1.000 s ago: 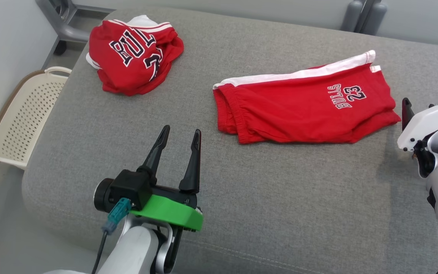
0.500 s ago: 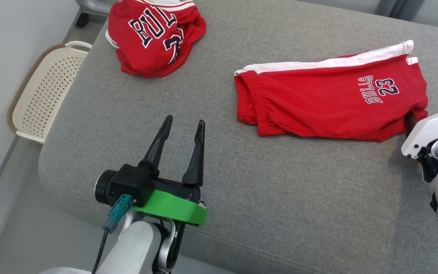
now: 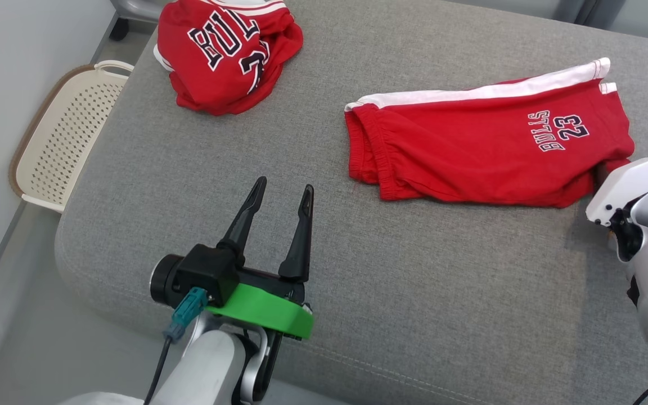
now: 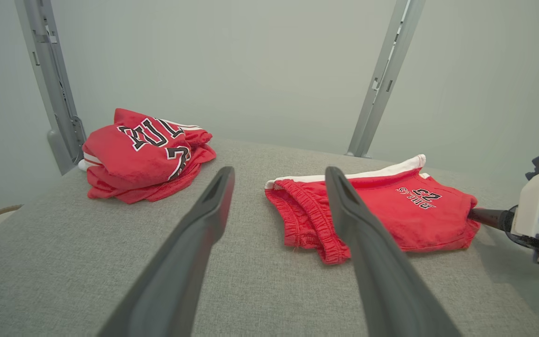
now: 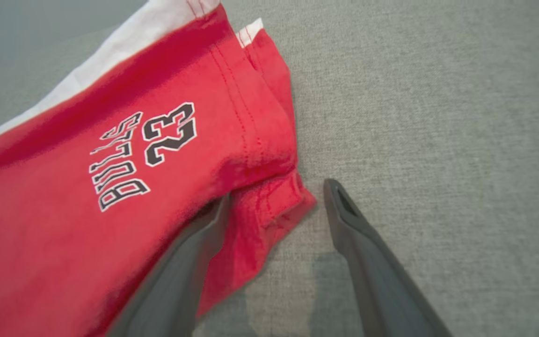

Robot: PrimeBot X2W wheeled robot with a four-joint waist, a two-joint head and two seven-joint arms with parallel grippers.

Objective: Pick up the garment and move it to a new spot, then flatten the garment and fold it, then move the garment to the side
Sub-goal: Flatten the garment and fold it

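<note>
Red shorts (image 3: pixel 470 152) with a white side stripe and "BULLS 23" print lie folded flat on the grey cushion (image 3: pixel 414 292). My right gripper (image 3: pixel 639 158) is at their right-hand corner. In the right wrist view it (image 5: pixel 278 191) is open, the corner of the shorts (image 5: pixel 110 164) lies between its fingers, and the left finger's tip is tucked against the fabric. My left gripper (image 3: pixel 283 184) hovers open over bare cushion in front of the shorts (image 4: pixel 391 210), holding nothing. A crumpled red jersey (image 3: pixel 223 50) sits at the far left.
A cream perforated basket (image 3: pixel 59 140) stands on the floor off the cushion's left edge. Grey metal posts (image 4: pixel 382 79) rise behind the cushion against a pale wall. The cushion's front edge runs just below my left gripper.
The camera has shifted, so the whole picture moved. Relative to the shorts, my right gripper has come in onto their right corner. My left gripper edged slightly forward, still open.
</note>
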